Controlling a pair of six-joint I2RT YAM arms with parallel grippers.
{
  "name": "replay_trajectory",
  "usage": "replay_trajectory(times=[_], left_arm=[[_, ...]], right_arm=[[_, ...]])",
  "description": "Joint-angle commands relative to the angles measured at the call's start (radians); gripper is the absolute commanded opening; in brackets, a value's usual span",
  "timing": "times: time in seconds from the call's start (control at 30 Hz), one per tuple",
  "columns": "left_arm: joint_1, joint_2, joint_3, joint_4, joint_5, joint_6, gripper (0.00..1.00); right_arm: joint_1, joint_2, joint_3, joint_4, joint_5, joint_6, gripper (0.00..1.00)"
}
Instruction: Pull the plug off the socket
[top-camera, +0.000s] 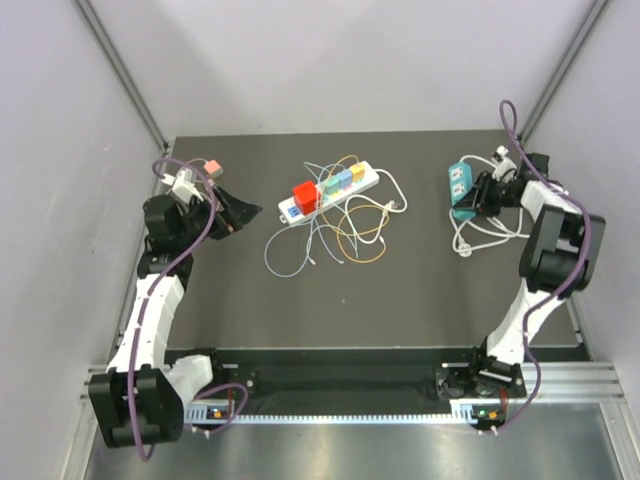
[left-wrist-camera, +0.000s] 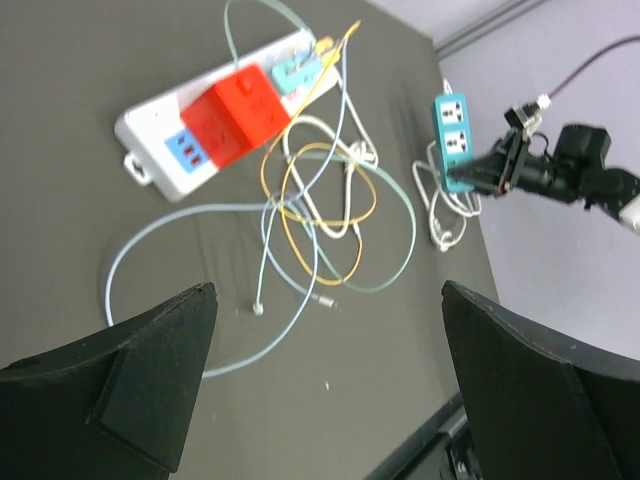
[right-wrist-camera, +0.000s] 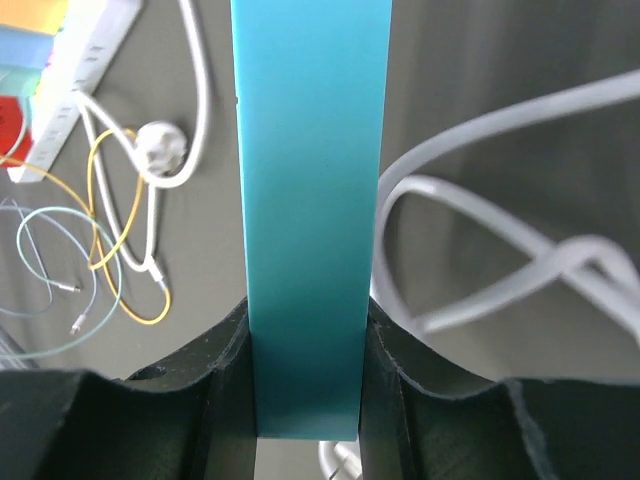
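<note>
Right wrist view: right hand is clamped on the teal socket block, far right of the desk. Left hand gapes wide, holding nothing, left of the white power strip mid-desk. A red plug and pastel plugs sit in the strip, thin cables tangled beside.

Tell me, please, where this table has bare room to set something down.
Bare: the near table, between the cable tangle and the arm bases, and the gap between the white power strip and the teal socket strip. Crowded: that tangle, and around the right gripper.
</note>
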Motion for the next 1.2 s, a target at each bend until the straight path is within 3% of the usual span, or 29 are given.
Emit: replay_trajectory(times=[0.0,0.2,0.33,0.47,0.67,0.9,1.17], left_arm=[[0.001,-0.040,-0.040,-0.066,0.034,0.043,0.99],[0.001,-0.100,-0.047,-0.127,0.035,0.067,0.99],[0.001,-0.125,-0.047,-0.140,0.036,0.060,0.99],[0.001,-0.137,-0.052,-0.144,0.039,0.052,0.99],[0.001,-0.154,-0.052,-0.161,0.039,0.061,0.99],[0.002,-0.140,-0.054,-0.151,0.041,0.066,0.99],[-0.001,-0.024,-0.040,-0.097,0.078,0.047,0.99]], right_arm=[[-0.013,0.095,0.131,-0.080,-0.040,0.006,0.00],[-0.013,0.218,0.262,-0.124,-0.047,0.003,0.04],[-0.014,0.243,0.283,-0.152,-0.049,-0.026,0.17],[-0.016,0.229,0.288,-0.160,-0.023,-0.071,0.46],[-0.024,0.171,0.294,-0.184,0.049,-0.146,0.75],[-0.034,0.053,0.290,-0.210,0.071,-0.238,0.79],[-0.033,-0.097,0.178,-0.249,-0.099,-0.420,0.82]])
